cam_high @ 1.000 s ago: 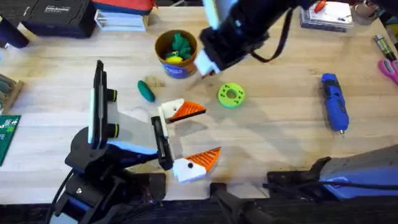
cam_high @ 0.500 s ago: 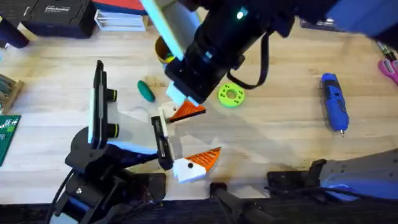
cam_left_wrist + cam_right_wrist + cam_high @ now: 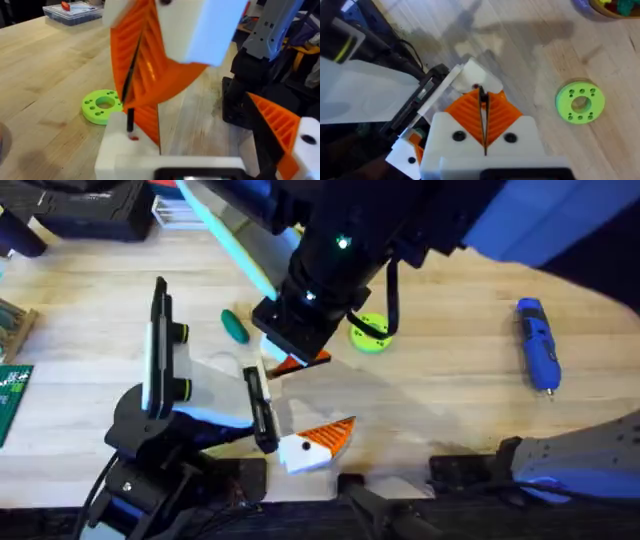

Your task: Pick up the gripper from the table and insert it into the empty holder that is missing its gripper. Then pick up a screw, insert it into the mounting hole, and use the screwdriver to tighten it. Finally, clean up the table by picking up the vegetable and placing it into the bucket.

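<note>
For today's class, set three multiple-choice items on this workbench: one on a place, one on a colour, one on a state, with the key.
1. Where is the screwdriver?
A. lying on the table, at the right
B. in a cup
C. held by an arm

2. What colour is the disc with holes?
A. blue
B. bright green
C. red

3. How is the right pincer?
A. wide open
B. shut on a vegetable
C. shut on a thin screw

Key: A, it lies alone on the wood; B, green in all three views; C, the orange pads meet around the screw.
</note>
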`<control>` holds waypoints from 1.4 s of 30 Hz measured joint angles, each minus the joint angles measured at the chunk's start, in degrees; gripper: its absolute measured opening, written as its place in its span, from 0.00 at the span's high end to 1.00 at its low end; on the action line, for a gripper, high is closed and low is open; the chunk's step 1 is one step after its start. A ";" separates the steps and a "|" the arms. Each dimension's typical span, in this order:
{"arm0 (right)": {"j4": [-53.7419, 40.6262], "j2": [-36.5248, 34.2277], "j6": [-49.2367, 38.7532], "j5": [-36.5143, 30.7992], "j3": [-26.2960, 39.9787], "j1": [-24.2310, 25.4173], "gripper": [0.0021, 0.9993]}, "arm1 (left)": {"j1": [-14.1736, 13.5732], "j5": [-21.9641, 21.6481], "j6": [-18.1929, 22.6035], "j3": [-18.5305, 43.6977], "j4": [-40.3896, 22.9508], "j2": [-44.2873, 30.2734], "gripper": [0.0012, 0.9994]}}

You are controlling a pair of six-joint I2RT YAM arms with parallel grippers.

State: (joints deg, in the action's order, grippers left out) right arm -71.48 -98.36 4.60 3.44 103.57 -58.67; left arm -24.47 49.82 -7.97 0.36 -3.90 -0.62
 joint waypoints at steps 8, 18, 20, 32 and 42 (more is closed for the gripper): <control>0.02 0.02 0.00 0.09 0.00 -0.02 0.99 | 0.00 0.02 0.01 0.00 0.00 0.00 0.01; -0.22 0.01 -0.22 0.87 0.00 -0.04 0.99 | 0.00 0.02 0.03 0.00 0.02 0.00 0.01; -0.20 -0.01 -0.35 0.87 0.00 -0.04 0.99 | 0.00 0.02 0.03 0.00 0.02 0.00 0.01; -0.22 0.00 -0.39 0.90 0.00 -0.04 0.99 | 0.00 0.04 0.03 0.00 0.02 0.00 0.01; -0.20 -0.01 -0.39 0.93 0.00 -0.04 0.99 | 0.00 0.04 0.04 0.00 0.02 0.00 0.01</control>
State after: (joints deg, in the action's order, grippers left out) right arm -71.68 -98.37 4.21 4.38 103.57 -58.72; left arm -24.47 49.87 -7.93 0.36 -3.88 -0.62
